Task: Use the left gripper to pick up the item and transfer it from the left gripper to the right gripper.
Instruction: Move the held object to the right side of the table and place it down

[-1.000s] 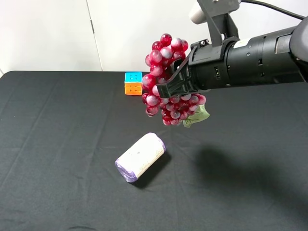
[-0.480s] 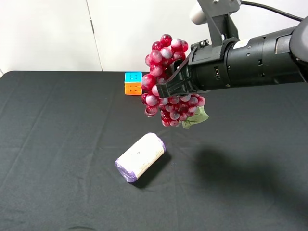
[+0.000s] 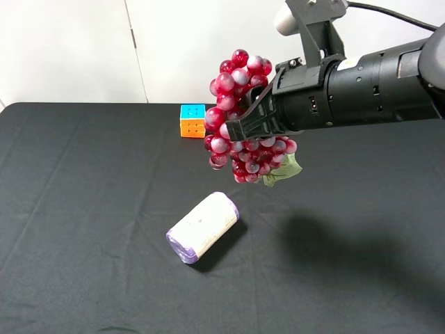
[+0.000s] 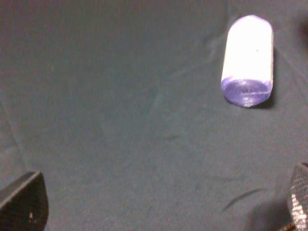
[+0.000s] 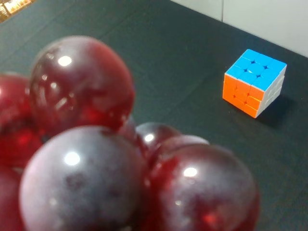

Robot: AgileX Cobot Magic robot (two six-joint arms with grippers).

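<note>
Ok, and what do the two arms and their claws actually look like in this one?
The right arm is a thick black cylinder with a small white label, a grey bracket and grey-white knob on top, and a black cable behind. The right claw is black and angular. Of the left claw only two dark fingertips show, one with a woven texture.

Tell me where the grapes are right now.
In the high view, the grapes hang in the right gripper above the table, near its middle, with the puzzle cube just left of them and the white roll nearer the camera.
</note>
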